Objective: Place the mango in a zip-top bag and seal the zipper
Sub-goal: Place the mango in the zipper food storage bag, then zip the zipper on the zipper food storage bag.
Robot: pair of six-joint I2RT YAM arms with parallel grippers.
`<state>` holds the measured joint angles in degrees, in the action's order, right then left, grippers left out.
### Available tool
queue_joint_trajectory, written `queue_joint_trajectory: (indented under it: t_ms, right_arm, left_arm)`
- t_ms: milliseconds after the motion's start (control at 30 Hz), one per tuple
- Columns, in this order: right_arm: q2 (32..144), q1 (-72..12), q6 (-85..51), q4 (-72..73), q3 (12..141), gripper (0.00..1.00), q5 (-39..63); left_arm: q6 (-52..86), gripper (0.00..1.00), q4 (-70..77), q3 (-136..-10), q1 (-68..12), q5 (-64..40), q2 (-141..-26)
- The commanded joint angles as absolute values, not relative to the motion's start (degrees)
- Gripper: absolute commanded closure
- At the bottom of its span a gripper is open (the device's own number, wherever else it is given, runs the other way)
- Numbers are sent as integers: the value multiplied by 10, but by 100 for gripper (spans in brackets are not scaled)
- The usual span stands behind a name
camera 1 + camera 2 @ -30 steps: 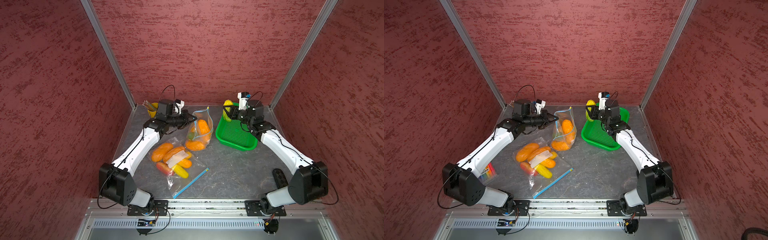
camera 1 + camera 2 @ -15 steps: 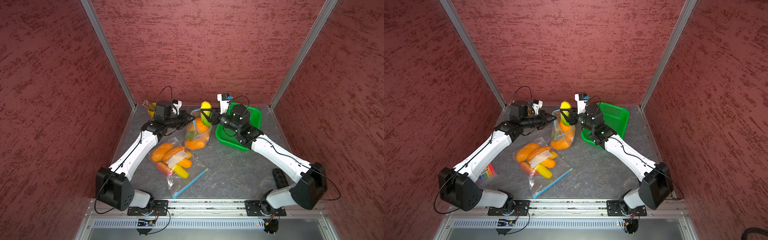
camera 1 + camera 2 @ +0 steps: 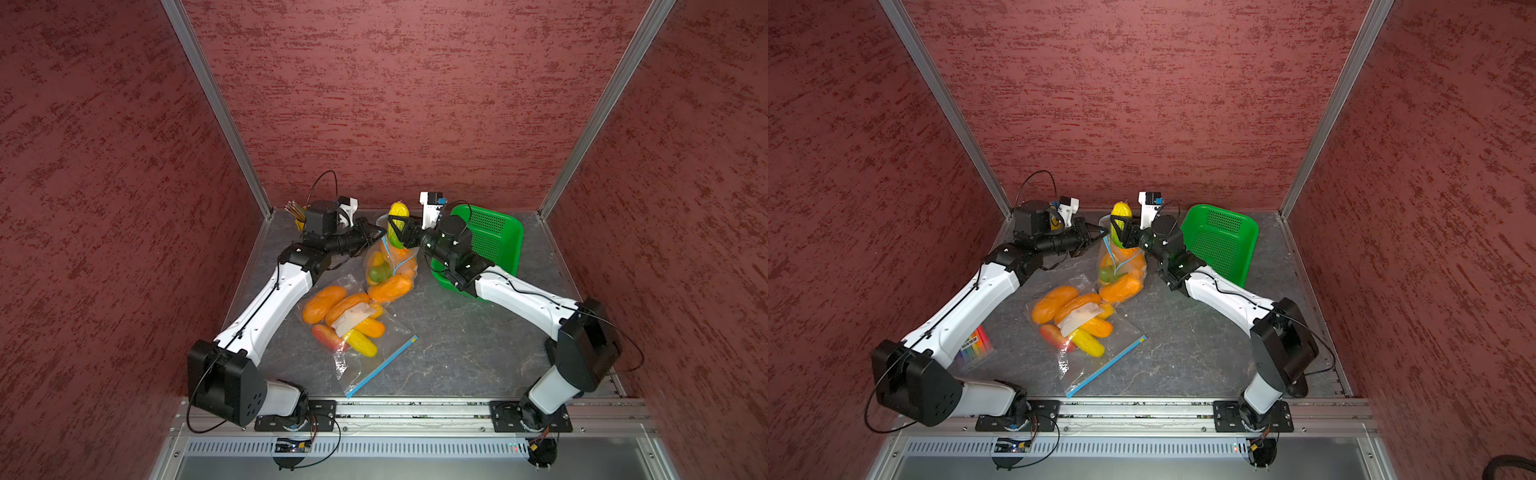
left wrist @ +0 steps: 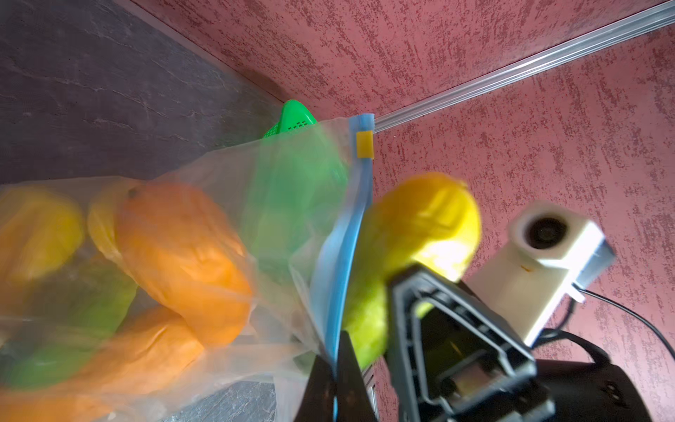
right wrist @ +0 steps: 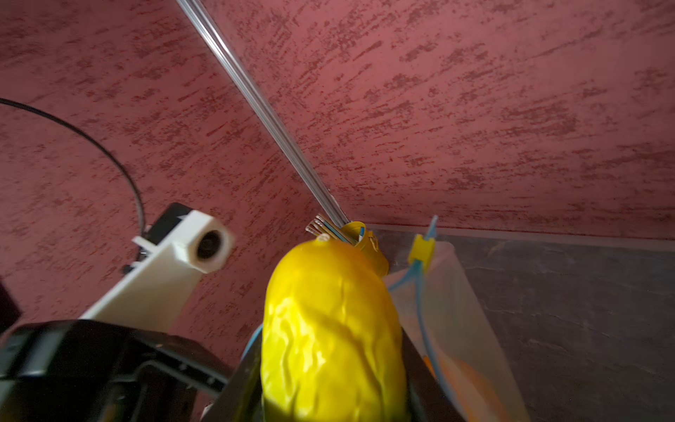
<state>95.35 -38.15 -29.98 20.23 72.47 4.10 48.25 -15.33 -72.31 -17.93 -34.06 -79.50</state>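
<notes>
Step in hand: judged to be insertion of the mango [image 3: 400,209] into the upright zip-top bag [image 3: 390,266].
Mango location: held upright in the air at the bag mouth, yellow end up and green end down. It cannot be told whether the green end has passed between the lips.
Right gripper [image 3: 398,228]: jaws clamped on the flanks of the mango.
Left gripper [image 3: 370,237]: jaws pressed together on the bag's zipper strip [image 4: 347,234], holding the bag upright.
Procedure: centre the green end between the two lips, then lower along the mango's long axis. Release only once the widest part is below the strip. Hold the left pinch steady throughout.
Caution: the bag already contains orange fruit, so free depth looks limited. A mango pressed onto one lip could fold the mouth shut.
Both top views show: arm layout, the green basket [image 3: 494,237] behind the right arm, and a second filled bag [image 3: 357,328] lying flat nearer the front.
A top view adds: a marker pack [image 3: 973,345] beside the left arm.
Left wrist view adds: the pinch point, the yellow slider [image 4: 364,144] at the strip's far end, and the mango just beside the strip.
Right wrist view adds: finger contact on the mango and a pencil cup [image 5: 359,234] in the corner.
</notes>
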Motion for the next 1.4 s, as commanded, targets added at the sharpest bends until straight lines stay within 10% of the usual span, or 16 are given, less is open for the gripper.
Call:
queue_joint_trajectory:
  t_ms: [0,133,600,1000,1367]
  right_arm:
    - [949,-384,-296,189,743,47,0]
    - [930,-384,-279,128,766,19,-9]
    - [772,-438,-312,66,634,19,-20]
    - [868,-446,-287,2,704,28,-4]
    - [942,-454,-261,-31,779,72,-32]
  left_arm:
    - [485,97,-121,-743,-174,-357,-800]
    - [492,97,-113,-767,-174,-363,-819]
    - [517,97,-67,-769,-160,-332,-819]
    - [524,97,-44,-734,-160,-321,-796]
    - [522,96,-55,-702,-161,-309,-764]
